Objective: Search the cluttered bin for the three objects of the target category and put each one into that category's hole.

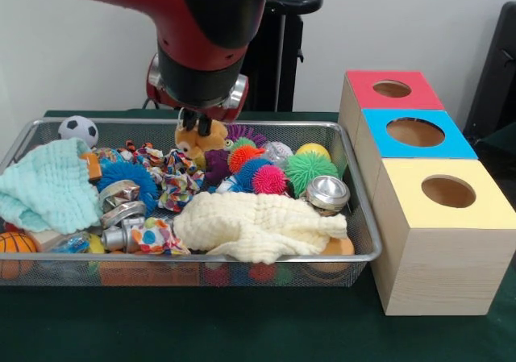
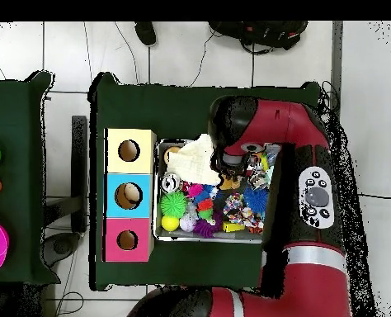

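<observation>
Dark green cloth covers the table [image 1: 242, 330], on which the wire-mesh bin [image 1: 364, 241] is set beside three wooden boxes [image 1: 439, 241]. Over the bin's far side, the gripper [image 1: 196, 124] is held above an orange plush toy [image 1: 211, 140]; whether its fingers are spread cannot be told.

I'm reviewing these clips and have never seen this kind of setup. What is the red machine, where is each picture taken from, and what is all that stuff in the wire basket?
The red and black machine is a robot arm; its gripper hangs over the wire mesh bin. I cannot tell whether it holds anything. One picture faces the robot across the table; the other looks straight down. The bin holds clutter: a cream cloth, a mint cloth, spiky rubber balls, a small soccer ball, metal tins. Beside it stand three wooden boxes with round holes, topped red, blue and yellow.
</observation>
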Motion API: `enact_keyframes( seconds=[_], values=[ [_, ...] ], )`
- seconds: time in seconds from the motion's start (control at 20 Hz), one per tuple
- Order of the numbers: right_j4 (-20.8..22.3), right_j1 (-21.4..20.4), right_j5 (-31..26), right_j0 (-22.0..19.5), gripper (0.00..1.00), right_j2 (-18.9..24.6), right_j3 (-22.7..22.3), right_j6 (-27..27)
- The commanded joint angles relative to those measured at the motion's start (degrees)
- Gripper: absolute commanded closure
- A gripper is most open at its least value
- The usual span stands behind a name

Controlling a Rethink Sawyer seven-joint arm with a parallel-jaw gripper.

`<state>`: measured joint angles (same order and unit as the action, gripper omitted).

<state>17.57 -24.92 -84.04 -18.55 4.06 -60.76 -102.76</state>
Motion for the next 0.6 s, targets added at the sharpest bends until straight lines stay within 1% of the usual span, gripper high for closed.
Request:
enact_keyframes(
  seconds=[0.05, 0.3, 0.4, 0.6],
  values=[
    [-1.58, -1.82, -3.94, 1.51, 1.00, 3.72, 0.70, 0.15],
    [-2.43, -3.26, -5.06, 2.55, 1.00, 2.77, -0.13, -1.37],
    [-3.25, -4.31, -5.79, 3.28, 1.00, 2.31, -1.42, -2.71],
    [-5.65, -7.66, -5.47, 5.32, 1.00, 0.82, -6.12, -6.43]
  ],
)
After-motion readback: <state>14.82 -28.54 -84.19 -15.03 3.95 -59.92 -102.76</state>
